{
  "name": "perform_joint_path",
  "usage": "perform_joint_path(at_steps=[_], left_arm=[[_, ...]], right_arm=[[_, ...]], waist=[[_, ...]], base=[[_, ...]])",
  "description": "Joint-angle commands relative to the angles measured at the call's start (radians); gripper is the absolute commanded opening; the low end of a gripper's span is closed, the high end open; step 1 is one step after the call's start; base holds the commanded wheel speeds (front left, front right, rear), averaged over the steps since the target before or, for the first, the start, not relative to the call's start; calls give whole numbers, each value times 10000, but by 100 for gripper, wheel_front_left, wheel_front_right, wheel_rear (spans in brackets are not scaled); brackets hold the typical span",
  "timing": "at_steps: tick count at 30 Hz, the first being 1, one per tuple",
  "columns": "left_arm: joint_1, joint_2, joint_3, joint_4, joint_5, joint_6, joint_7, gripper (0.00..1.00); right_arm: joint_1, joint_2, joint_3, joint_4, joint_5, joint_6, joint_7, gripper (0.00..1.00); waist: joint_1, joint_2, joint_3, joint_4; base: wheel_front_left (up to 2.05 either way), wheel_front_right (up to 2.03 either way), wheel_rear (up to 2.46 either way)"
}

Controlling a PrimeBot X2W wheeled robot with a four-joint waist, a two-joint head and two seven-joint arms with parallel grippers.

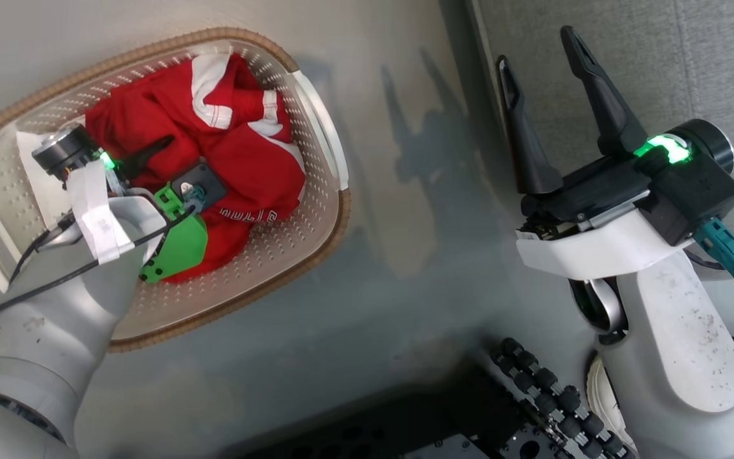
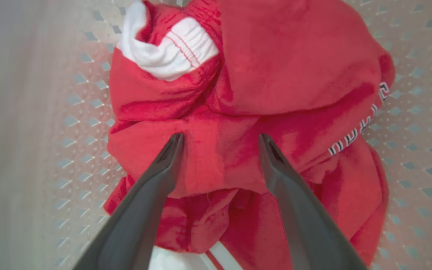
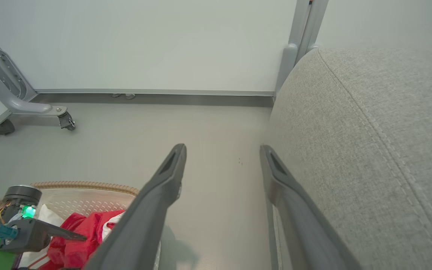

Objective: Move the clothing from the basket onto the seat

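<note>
Two risks worth flagging. First: pinching only a shallow top fold of the clothing [image 1: 239,159] and losing it on the lift, likely if closing before sinking deeper into the heap. Second: grabbing both tangled garments at once, or hooking fabric on the basket [image 1: 150,48] wall, then dragging the light basket up or tipping it onto the floor [image 1: 405,268]. Also possible: driving the tips through the soft cloth into the perforated bottom, with depth hard to judge from above. No telling one garment from the other; looks like one crumpled red mound with white trim and lettering, lying wholly inside the basket, none of it on the seat [image 1: 692,51] yet. Seat well apart on the right, across bare floor, so a long carry with loose cloth hanging and a fair chance of a trailing end catching the rim.

Left gripper [image 2: 219,139]: spread wide, holding nothing. Poised over the middle of the mound, fingertips [image 2: 169,157] right at the fabric and straddling a raised fold; touching or just short, cannot tell. Right gripper [image 1: 534,46]: likewise spread wide and empty, hanging in the air just beside the seat's edge, touching neither seat nor floor, well apart from the basket.
</note>
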Motion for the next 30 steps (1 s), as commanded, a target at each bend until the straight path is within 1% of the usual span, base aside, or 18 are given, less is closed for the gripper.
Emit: perform_joint_path(at_steps=[1, 8, 15, 21, 22, 23, 24, 27, 30], left_arm=[[-275, 122, -155, 57, -107, -15, 89, 100], [-848, 174, -916, 220, -478, -16, 644, 100], [-1043, 5, -1634, 272, -1030, -16, 1146, 100], [-1094, 55, -2151, 302, -1412, -16, 1776, 100], [-1126, 64, -2177, 309, -1546, -16, 1948, 75], [-1150, 64, -2220, 310, -1612, -16, 2063, 43], [-1158, 58, -2300, 312, -1610, -16, 2187, 0], [-1205, 15, -2462, 312, -1702, -16, 2194, 0], [-1250, -132, -2617, 270, -1888, -15, 1864, 0]], right_arm=[[-115, -26, -39, -93, -48, -3, -25, 100], [50, -26, -111, -311, -129, -3, -25, 100], [177, -26, -191, -543, -202, -3, -25, 100], [217, -26, -206, -731, -262, -3, -25, 100], [216, -26, -222, -769, -273, -3, -25, 100], [216, -26, -235, -797, -287, -3, -23, 100], [221, -26, -240, -823, -300, -3, -25, 100], [208, -26, -251, -868, -314, -3, -25, 100], [159, -26, -249, -857, -344, -3, -25, 100]], waist=[[-1, -1, 399, 6], [-1, -1, 870, 82], [-1, -1, 1164, 200], [-1, -1, 1284, 239], [-1, -1, 1301, 250], [-1, -1, 1310, 259], [-1, -1, 1314, 270], [-1, -1, 1304, 310], [-1, -1, 1137, 413]], base=[[0, 0, 0], [0, 0, 0], [0, 0, 0], [0, 0, 0], [0, 0, 0], [0, 0, 0], [0, 0, 0], [0, 0, 0], [0, 0, 0]])
